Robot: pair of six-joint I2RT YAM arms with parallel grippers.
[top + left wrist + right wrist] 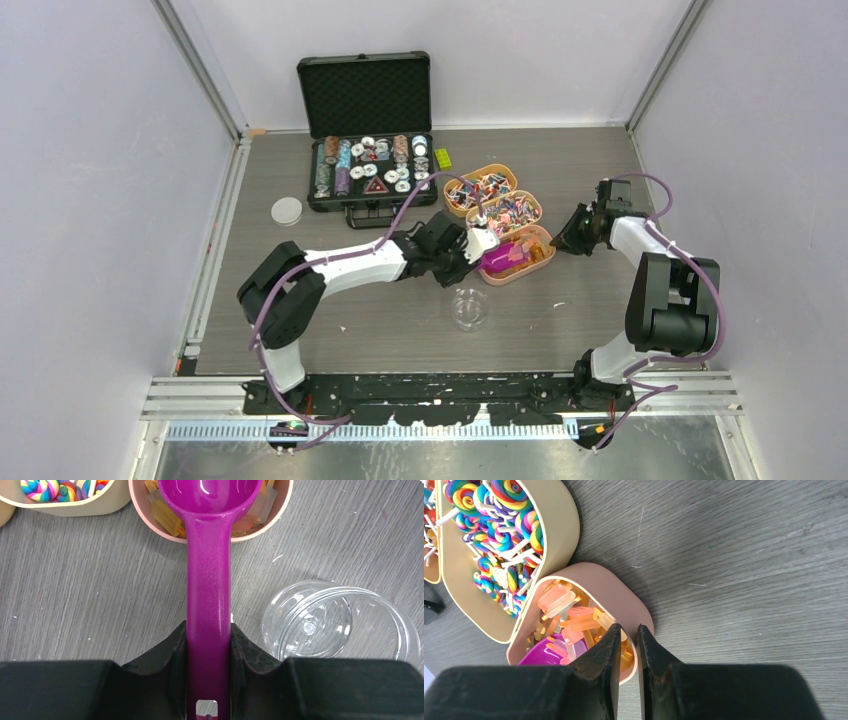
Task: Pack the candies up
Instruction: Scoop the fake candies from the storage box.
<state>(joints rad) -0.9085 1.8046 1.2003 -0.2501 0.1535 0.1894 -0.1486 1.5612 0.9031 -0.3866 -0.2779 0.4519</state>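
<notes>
The candies [572,616] are small orange and pink sticks that fill a pink tray [620,591]. My left gripper [208,636] is shut on the handle of a magenta scoop [208,565]. The scoop's bowl is dipped into that tray [138,506]. In the top view the left gripper [470,246] holds the scoop [500,258] over the nearest tray [530,274]. My right gripper [628,630] pinches the tray's near rim, one finger inside and one outside. It reaches in from the right in the top view [570,238]. The scoop bowl [541,655] holds a few sticks.
A clear open jar [469,308] stands just in front of the trays, also in the left wrist view [320,625]. A cream tray [560,527] of swirl lollipops [499,530] sits beside the pink one. A poker chip case [365,130], a yellow-green block [443,158] and a round lid [287,210] lie further back.
</notes>
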